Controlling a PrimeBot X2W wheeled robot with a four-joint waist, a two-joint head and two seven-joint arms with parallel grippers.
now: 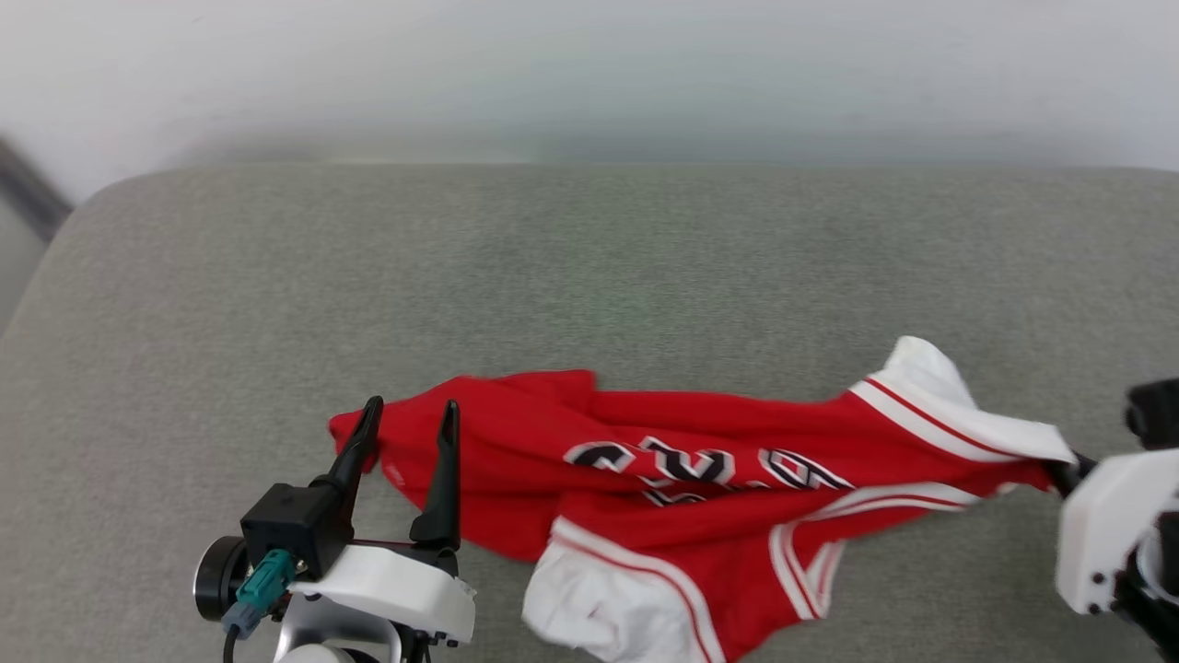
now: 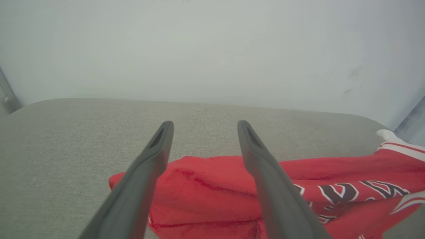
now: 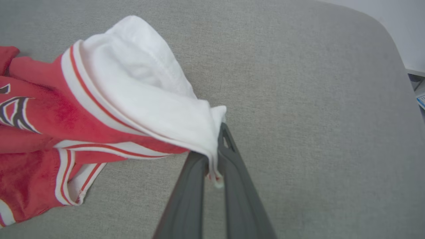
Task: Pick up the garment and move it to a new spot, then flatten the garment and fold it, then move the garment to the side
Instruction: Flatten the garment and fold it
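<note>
**Along the table's near edge: jersey pinched by a sleeve**

The garment (image 1: 682, 479) lies crumpled along the near edge of the grey fabric-covered table (image 1: 589, 258), which has rounded far corners and a pale bare wall (image 1: 589, 74) behind. The right gripper (image 3: 221, 142) has its fingers clamped on a white sleeve. The left gripper (image 1: 412, 407) has its fingers spread over the red end, holding nothing.

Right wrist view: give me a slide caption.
Right gripper shut on the white sleeve of a crumpled red jersey T-shirt on a grey fabric surface.
</note>
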